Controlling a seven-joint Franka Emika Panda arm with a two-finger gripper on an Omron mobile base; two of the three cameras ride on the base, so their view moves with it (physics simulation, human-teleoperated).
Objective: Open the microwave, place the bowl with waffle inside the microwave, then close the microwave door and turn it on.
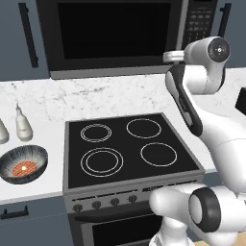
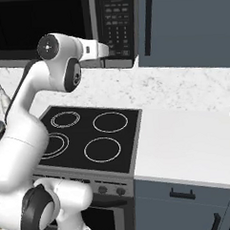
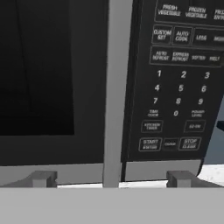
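Microwave [image 1: 115,36]: sitting built-in above the stove [image 1: 127,149], its microwave door [image 1: 113,33] standing shut, with a vertical grey handle [image 3: 117,87] beside the button panel [image 3: 179,83].
Claw [image 3: 111,178]: hovering released, fingertips [image 3: 43,178] spread wide either side of the handle, touching nothing.
Bowl [image 1: 23,164]: resting on the marble surface [image 1: 43,185] left of the stove, carrying the waffle [image 1: 23,169].
Two pale bottles [image 1: 22,124]: standing just behind the bowl.
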